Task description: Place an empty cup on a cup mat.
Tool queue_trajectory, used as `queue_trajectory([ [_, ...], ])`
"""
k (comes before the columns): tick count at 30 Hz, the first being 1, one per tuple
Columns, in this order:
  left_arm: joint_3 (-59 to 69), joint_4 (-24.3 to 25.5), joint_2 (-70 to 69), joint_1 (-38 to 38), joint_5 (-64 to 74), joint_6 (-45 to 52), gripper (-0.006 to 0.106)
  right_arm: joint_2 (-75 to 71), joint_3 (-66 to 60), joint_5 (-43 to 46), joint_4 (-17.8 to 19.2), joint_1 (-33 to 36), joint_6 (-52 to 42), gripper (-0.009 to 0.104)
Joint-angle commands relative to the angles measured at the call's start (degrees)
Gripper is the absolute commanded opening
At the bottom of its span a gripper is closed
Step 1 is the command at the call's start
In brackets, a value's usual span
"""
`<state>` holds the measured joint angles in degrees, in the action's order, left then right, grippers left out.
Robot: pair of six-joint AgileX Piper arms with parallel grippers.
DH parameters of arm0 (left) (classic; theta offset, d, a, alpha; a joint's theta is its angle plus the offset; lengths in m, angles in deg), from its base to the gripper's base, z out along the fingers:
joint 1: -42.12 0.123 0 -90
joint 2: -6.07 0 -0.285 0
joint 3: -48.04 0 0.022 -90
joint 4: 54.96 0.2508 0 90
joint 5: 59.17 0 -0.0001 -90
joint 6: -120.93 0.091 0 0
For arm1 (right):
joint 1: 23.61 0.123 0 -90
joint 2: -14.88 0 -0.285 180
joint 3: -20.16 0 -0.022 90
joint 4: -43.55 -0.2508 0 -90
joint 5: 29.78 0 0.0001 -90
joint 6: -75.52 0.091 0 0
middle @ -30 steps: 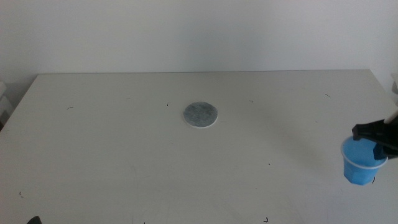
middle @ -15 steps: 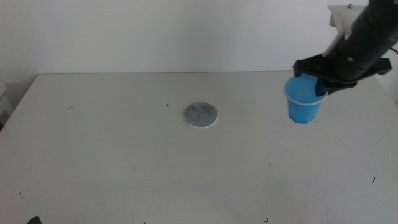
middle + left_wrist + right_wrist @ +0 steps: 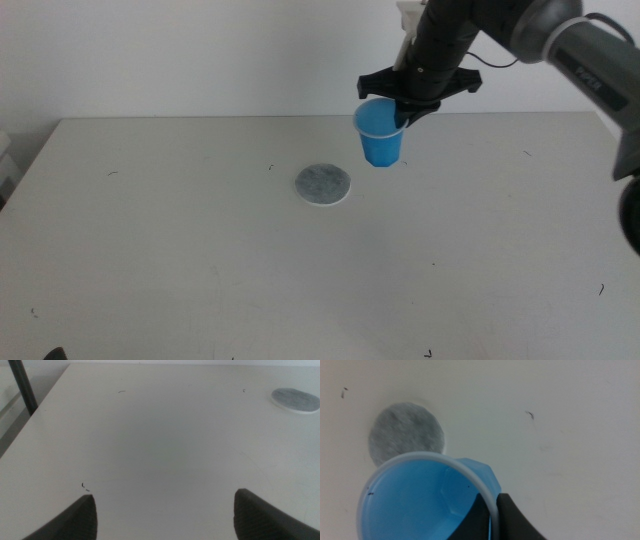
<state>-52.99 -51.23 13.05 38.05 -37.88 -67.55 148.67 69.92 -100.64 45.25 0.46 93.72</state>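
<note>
My right gripper [image 3: 405, 112] is shut on the rim of the blue cup [image 3: 380, 133] and holds it in the air, upright, a little right of and above the cup mat [image 3: 323, 184]. The mat is a grey disc with a white edge, flat on the table's middle. In the right wrist view the cup [image 3: 415, 500] looks empty, my gripper [image 3: 494, 512] pinches its rim with one jaw inside and one outside, and the mat [image 3: 405, 432] lies partly behind the cup. My left gripper [image 3: 162, 515] is open and empty, low over the table's near left; the mat [image 3: 296, 400] shows far off.
The white table [image 3: 200, 270] carries only small dark specks. Its left edge [image 3: 35, 415] runs close to my left gripper, with a dark pole [image 3: 22, 385] beyond it. A white wall stands behind the table.
My right arm has lifted the cup from the table's right edge and carried it left, up and over towards the mat. The left arm has not moved.
</note>
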Motion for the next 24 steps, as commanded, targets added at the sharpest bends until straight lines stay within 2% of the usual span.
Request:
queue_trajectory([
  [1,-0.3,0.0,-0.7,0.1,-3.8,-0.6,0.105,0.5,7.7,-3.0,-0.6,0.8,-0.1,0.001],
  [10,-0.3,0.0,-0.7,0.1,-3.8,-0.6,0.105,12.6,22.5,-3.0,-5.3,2.7,0.0,0.001],
  [24,-0.3,0.0,-0.7,0.1,-3.8,-0.6,0.105,16.6,23.2,-0.1,-7.1,3.6,-0.3,0.001],
])
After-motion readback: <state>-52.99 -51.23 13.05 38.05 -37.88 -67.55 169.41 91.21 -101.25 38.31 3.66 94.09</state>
